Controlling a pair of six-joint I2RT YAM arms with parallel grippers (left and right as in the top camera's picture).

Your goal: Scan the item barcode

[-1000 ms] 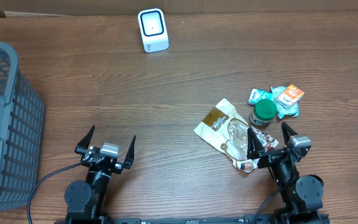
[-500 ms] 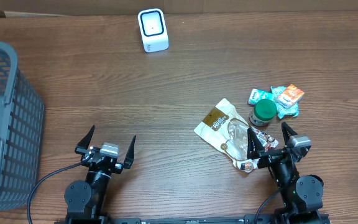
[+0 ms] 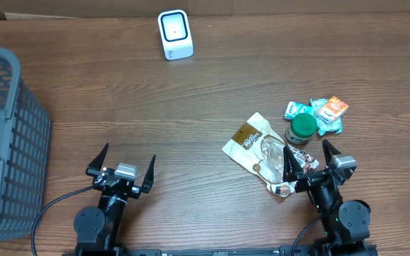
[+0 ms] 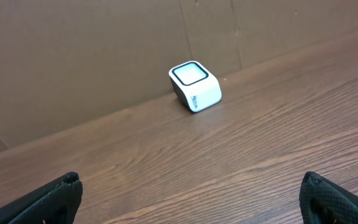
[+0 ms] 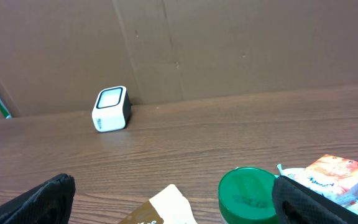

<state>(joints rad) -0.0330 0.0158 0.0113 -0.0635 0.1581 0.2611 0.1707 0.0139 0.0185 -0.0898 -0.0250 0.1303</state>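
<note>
A white barcode scanner (image 3: 175, 34) stands at the far edge of the table, also seen in the left wrist view as the scanner (image 4: 195, 86) and in the right wrist view as the scanner (image 5: 111, 109). Items lie in a heap at the right: a brown-and-white pouch (image 3: 251, 141), a green-lidded jar (image 3: 302, 129), teal and orange packets (image 3: 326, 112). My right gripper (image 3: 309, 157) stands open just in front of the heap, with the jar lid (image 5: 247, 193) between its fingers in view. My left gripper (image 3: 124, 160) stands open over bare wood at the near left.
A grey plastic basket (image 3: 4, 142) fills the left edge of the table. A cardboard wall (image 4: 104, 50) backs the table behind the scanner. A black cable (image 3: 52, 206) runs from the left gripper.
</note>
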